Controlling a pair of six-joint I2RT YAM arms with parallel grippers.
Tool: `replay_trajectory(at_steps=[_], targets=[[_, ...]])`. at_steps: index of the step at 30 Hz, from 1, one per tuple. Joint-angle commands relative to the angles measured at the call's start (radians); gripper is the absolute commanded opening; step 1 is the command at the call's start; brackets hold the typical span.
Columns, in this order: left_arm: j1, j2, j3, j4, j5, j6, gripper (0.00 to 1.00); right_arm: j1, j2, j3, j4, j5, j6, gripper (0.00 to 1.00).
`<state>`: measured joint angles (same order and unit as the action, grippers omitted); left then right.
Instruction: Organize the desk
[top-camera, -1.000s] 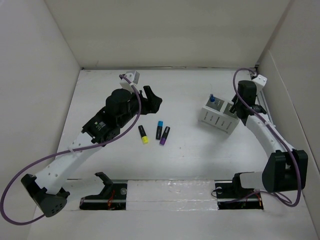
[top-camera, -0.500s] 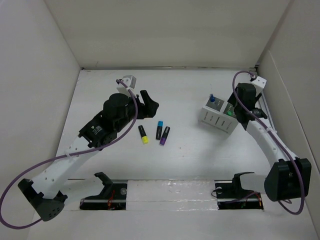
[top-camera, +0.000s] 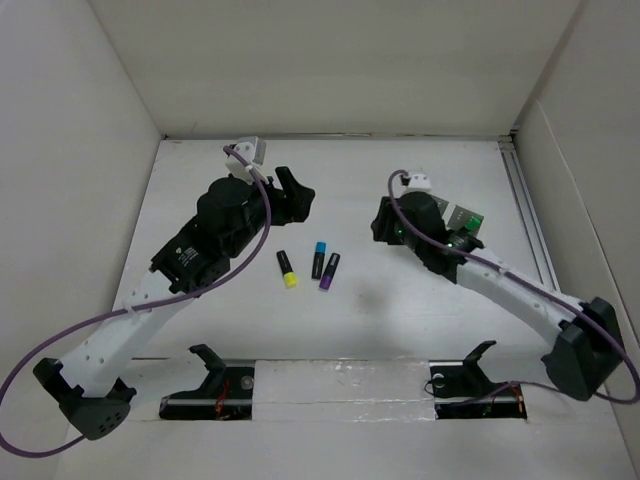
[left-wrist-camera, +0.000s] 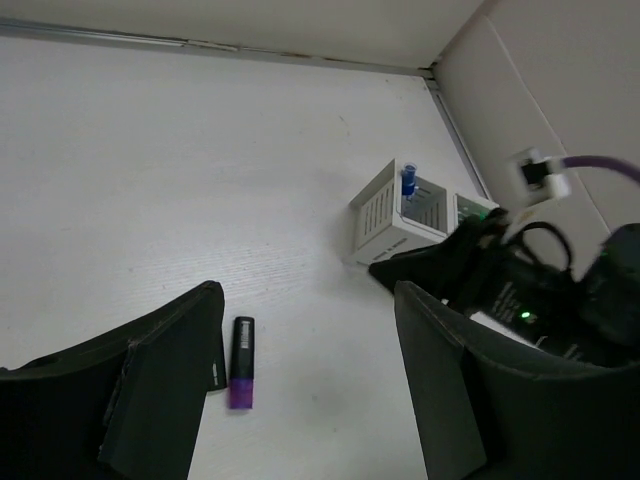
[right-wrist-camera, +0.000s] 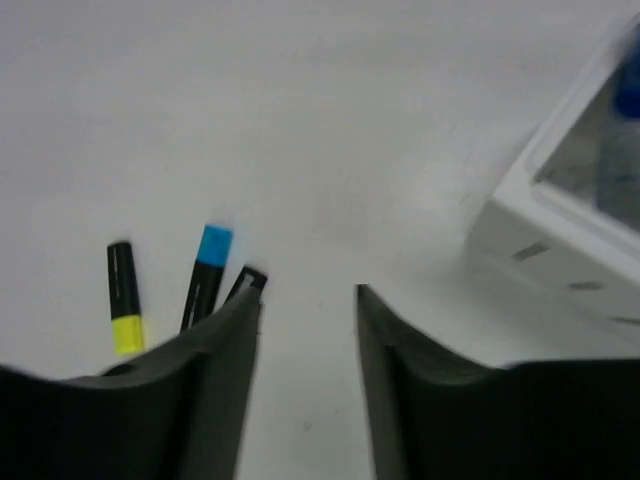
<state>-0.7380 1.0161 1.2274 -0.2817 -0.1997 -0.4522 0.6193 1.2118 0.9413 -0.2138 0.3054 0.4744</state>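
Left arm angled toward desk's centre, gripper (top-camera: 296, 187) wide, empty, near markers (top-camera: 320, 262) | right arm reaching left past holder (left-wrist-camera: 395, 212), gripper (right-wrist-camera: 308, 295) narrowly parted, empty | desk (top-camera: 400, 320) under both.

White arm links (top-camera: 120, 335), black joints (top-camera: 225, 215), purple cables (left-wrist-camera: 600, 165); black pincer fingers (left-wrist-camera: 165, 380); green light (left-wrist-camera: 527, 316), perhaps LED.

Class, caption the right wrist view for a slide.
Right gripper, open and empty, above the desk; yellow marker and blue marker ahead, white holder right.

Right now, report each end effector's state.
Left end effector: open, holding nothing.
Right end effector: open, holding nothing.
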Motion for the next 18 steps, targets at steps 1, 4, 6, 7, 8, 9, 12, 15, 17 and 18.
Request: replay_trajectory(at_steps=[1,4,6,7,8,9,12,15,17,18], targets=[[0.003,-0.024,0.021,0.026,-0.014,0.014,0.65,0.059,0.101,0.033,-0.032,-0.035,0.03,0.57],[0.003,-0.034,0.001,0.018,-0.004,-0.008,0.65,0.109,0.225,0.091,-0.044,-0.041,0.029,0.66],[0.003,-0.047,-0.014,0.01,0.009,-0.02,0.65,0.137,0.317,0.117,-0.047,-0.048,0.049,0.66],[0.003,-0.053,-0.028,0.003,0.009,-0.025,0.65,0.146,0.343,0.146,-0.047,-0.046,0.056,0.66],[0.003,-0.075,-0.041,-0.008,0.008,-0.035,0.65,0.164,0.404,0.18,-0.059,-0.04,0.07,0.66],[0.003,-0.076,-0.042,-0.014,0.008,-0.04,0.65,0.165,0.432,0.18,-0.065,-0.038,0.085,0.66],[0.003,-0.141,-0.081,-0.033,-0.024,-0.052,0.65,0.186,0.512,0.231,-0.068,-0.038,0.13,0.66],[0.003,-0.162,-0.098,-0.046,-0.033,-0.062,0.65,0.186,0.552,0.255,-0.075,-0.04,0.151,0.65],[0.003,-0.169,-0.1,-0.068,-0.037,-0.057,0.65,0.195,0.586,0.278,-0.078,-0.035,0.156,0.64],[0.003,-0.171,-0.097,-0.077,-0.041,-0.052,0.65,0.195,0.597,0.289,-0.087,-0.035,0.165,0.63]])
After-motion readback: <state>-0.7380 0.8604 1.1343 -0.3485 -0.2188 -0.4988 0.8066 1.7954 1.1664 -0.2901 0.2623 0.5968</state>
